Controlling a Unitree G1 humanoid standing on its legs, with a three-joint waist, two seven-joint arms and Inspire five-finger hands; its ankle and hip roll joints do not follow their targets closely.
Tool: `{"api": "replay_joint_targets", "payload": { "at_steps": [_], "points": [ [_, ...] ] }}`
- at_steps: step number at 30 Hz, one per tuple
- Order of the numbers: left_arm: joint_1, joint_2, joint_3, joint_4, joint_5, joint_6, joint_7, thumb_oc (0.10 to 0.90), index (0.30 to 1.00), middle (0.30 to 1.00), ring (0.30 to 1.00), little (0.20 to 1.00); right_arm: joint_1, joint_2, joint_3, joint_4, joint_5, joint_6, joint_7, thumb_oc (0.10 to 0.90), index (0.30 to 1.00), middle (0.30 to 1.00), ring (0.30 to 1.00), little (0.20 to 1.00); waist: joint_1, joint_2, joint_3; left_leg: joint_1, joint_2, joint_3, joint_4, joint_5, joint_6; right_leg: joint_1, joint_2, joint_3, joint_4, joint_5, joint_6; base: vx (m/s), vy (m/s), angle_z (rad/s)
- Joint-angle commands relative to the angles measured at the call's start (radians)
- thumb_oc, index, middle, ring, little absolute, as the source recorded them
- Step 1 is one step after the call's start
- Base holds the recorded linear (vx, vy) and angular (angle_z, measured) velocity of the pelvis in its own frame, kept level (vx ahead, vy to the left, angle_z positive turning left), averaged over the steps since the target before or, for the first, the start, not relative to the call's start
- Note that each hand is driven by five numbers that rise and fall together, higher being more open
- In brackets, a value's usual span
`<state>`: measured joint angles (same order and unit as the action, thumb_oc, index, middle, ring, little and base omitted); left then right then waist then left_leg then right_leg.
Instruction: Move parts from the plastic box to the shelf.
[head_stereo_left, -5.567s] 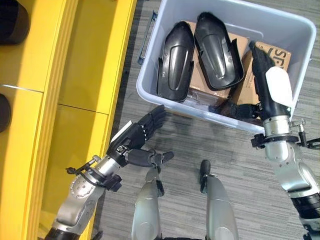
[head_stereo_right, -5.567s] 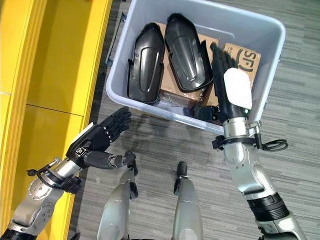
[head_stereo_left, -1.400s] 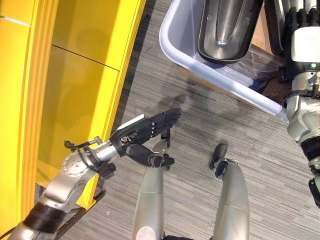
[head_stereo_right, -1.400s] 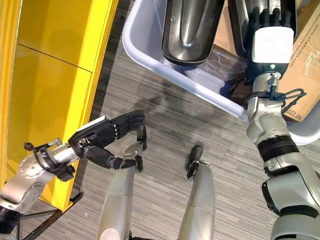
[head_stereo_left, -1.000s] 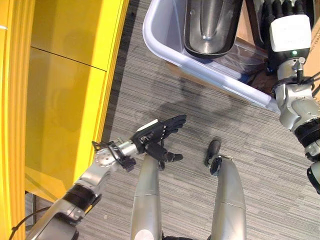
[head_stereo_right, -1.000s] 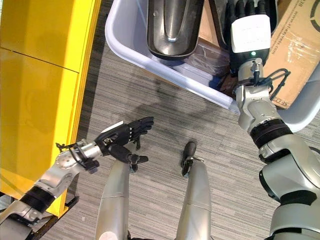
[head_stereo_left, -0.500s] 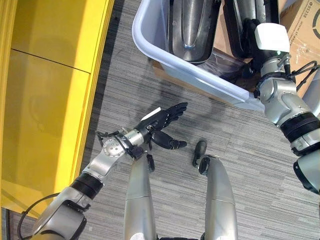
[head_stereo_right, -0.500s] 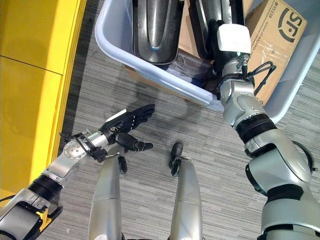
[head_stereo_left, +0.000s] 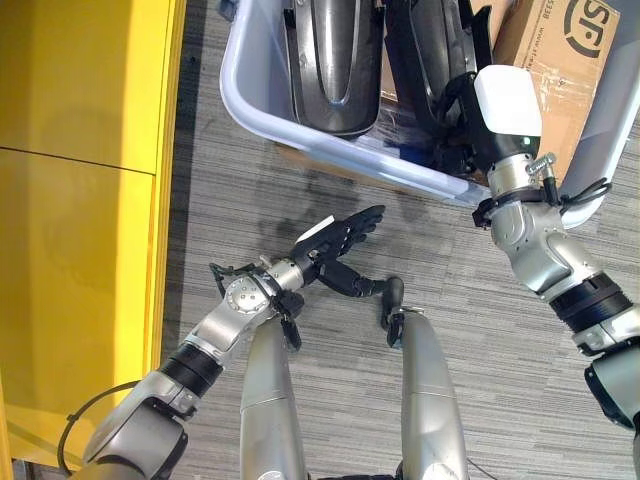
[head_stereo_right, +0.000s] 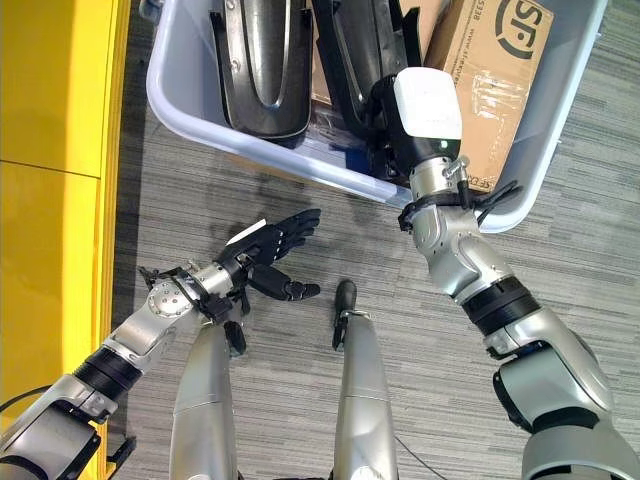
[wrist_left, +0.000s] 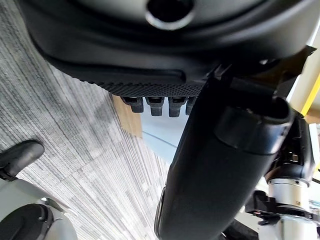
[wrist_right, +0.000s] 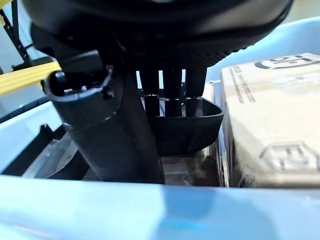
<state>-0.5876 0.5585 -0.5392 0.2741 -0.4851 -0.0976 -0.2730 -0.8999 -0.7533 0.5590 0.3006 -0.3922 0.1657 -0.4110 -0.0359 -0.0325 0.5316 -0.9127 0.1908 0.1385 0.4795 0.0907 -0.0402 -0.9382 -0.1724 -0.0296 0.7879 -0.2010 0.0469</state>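
A tall yellow metal shelf (head_stereo_left: 80, 200) stands along the left of the grey carpeted floor (head_stereo_left: 330, 210). Beside it sits a pale blue plastic box (head_stereo_right: 175, 100) holding two long black moulded plastic parts (head_stereo_right: 262, 60) and a brown cardboard carton (head_stereo_right: 495, 70). The right hand (head_stereo_right: 415, 110) reaches over the box's near rim, its fingers (wrist_right: 172, 95) hooked on the end of the right-hand black part. The left hand (head_stereo_right: 265, 250) hovers above the floor, fingers released and holding nothing.

Grey carpet floor (head_stereo_left: 300, 190), plastic box (head_stereo_left: 250, 95), yellow shelf (head_stereo_left: 80, 150)
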Motion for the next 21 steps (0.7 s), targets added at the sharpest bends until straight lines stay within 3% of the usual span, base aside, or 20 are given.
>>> {"api": "replay_joint_targets", "payload": {
  "at_steps": [1, 13, 21],
  "points": [
    [0.048, -0.091, 0.054, -0.133, 0.029, -0.057, 0.001, 0.9, 1.0, 1.0, 1.0, 1.0, 0.054, -0.076, -0.074, -0.171, -0.066, -0.07, -0.038, 0.4, 0.3, 0.3, 0.3, 0.3, -0.023, 0.051, -0.012, 0.086, 0.037, -0.055, -0.082, -0.059, -0.059, 0.062, 0.047, -0.051, 0.019, -0.081, -0.032, 0.0, 0.147, -0.03],
    [0.104, -0.1, 0.083, -0.178, 0.016, -0.09, -0.003, 0.9, 1.0, 1.0, 1.0, 1.0, 0.159, -0.078, -0.152, -0.303, -0.126, -0.109, -0.136, 0.4, 0.3, 0.3, 0.3, 0.3, -0.039, 0.059, -0.012, 0.21, 0.055, -0.018, -0.166, -0.042, -0.07, 0.158, 0.027, -0.041, -0.053, -0.066, -0.02, 0.0, 0.093, -0.06],
    [0.12, -0.106, 0.108, -0.205, 0.009, -0.105, 0.001, 0.9, 1.0, 1.0, 1.0, 1.0, 0.194, -0.073, -0.26, -0.407, -0.111, -0.146, -0.203, 0.4, 0.3, 0.3, 0.3, 0.3, -0.05, 0.053, -0.012, 0.375, 0.092, 0.029, -0.292, 0.007, -0.075, 0.291, 0.018, -0.046, -0.158, -0.024, -0.01, -0.02, 0.095, -0.06]
  ]
}}
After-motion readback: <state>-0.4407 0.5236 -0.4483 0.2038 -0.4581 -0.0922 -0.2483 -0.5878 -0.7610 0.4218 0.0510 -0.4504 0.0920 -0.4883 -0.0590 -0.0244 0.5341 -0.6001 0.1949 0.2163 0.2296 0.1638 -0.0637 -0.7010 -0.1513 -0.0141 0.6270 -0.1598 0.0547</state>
